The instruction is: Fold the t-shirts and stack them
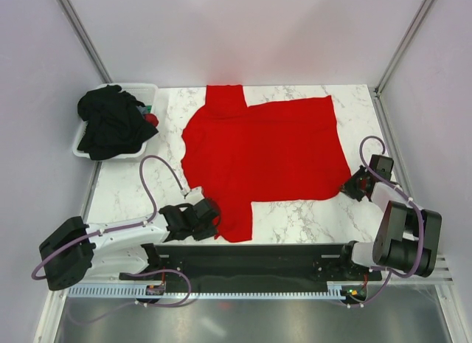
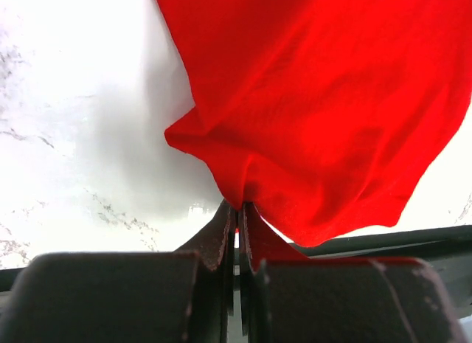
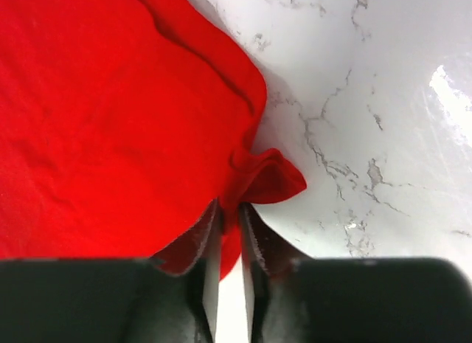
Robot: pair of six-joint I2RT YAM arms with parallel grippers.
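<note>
The red shirt (image 1: 265, 155) lay spread flat just right of the tub (image 1: 81, 142), which held the heaped black shirts (image 1: 110, 125). The left gripper (image 2: 237, 209) was clamped on its near sleeve. The right gripper (image 3: 230, 210) pinched the hem corner farthest from the tub, probably readying a fold.

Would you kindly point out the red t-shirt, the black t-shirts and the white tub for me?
red t-shirt (image 1: 269, 147), top view, middle of its body.
black t-shirts (image 1: 110, 125), top view, centre of the heap.
white tub (image 1: 147, 87), top view, its far rim.
</note>
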